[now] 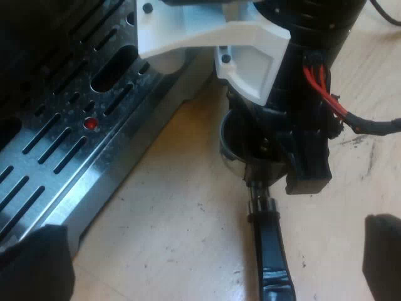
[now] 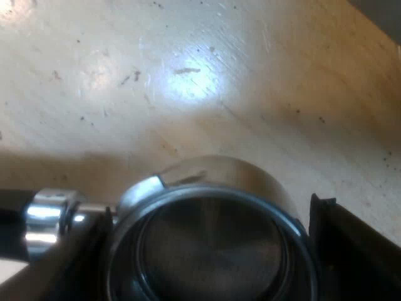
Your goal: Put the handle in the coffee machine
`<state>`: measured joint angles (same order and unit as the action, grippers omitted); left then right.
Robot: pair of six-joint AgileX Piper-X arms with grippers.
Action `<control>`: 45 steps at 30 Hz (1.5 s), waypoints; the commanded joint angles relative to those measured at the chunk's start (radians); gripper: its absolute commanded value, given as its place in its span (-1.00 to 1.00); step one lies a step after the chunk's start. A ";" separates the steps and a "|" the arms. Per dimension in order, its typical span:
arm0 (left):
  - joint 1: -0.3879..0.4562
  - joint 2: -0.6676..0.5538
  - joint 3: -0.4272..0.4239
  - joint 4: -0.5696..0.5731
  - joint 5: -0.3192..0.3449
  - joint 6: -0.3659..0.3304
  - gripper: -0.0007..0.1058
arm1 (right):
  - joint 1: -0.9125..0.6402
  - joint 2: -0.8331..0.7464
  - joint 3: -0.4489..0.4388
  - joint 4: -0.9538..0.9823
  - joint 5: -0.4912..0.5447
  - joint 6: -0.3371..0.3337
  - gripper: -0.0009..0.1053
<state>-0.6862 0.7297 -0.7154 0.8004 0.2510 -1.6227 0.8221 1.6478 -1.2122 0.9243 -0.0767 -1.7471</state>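
metal holder is over the wooden counter just beside the machine's drip tray, right hand clamped round its basket; left hand spread apart, the dark handle between its fingers

a pale wooden tabletop with a fine, even grain. it is scuffed, with small dark specks and thin smears scattered over the wood. in the right wrist view a bright patch of reflected light sits on the surface, with a short dark scratch inside it and a few smaller nicks just beside it. a soft-edged shadow falls across the wood near that glare. far beyond the glare a dark strip cuts the wood off at a slant; i cannot tell what it is.
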 commanded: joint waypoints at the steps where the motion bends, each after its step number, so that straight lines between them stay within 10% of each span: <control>1: -0.005 -0.001 -0.004 -0.021 -0.007 -0.002 0.82 | -0.004 -0.017 -0.006 0.027 -0.002 0.000 -0.98; 38: 0.007 -0.001 -0.004 0.043 0.041 0.017 0.82 | -0.043 -0.227 -0.079 0.250 0.178 0.147 -0.98; 45: 0.058 0.009 -0.004 0.078 0.121 0.210 0.82 | -0.043 -0.227 -0.158 0.289 0.126 0.154 -0.98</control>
<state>-0.6278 0.7330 -0.7154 0.8731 0.3526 -1.4568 0.7821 1.4381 -1.3471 1.2091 0.0726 -1.5936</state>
